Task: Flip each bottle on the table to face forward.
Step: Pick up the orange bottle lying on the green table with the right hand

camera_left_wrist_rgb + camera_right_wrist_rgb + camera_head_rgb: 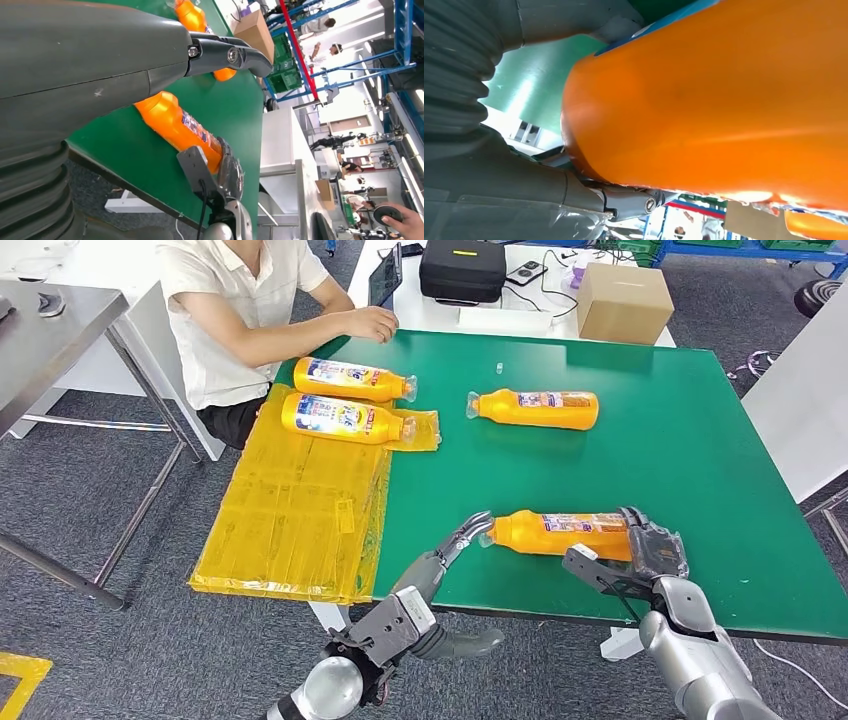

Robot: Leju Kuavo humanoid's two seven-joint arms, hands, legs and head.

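Industrial lab or workshop: green desk, grey carpet, blue racking with crates, cardboard box (people around).

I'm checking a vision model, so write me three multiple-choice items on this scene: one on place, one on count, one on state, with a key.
1. Where does the yellow plastic sheet lie?
A. the table's left edge
B. under the cardboard box
C. the floor

2. How many orange bottles lie on the green table?
A. two
B. four
C. six

3. What is the right robot hand doing?
A. hanging open
B. gripping the nearest bottle at its base
C. holding a cap

Key: 1 A, it drapes that edge; 2 B, the head view shows four; 3 B, its fingers wrap the bottle's base.
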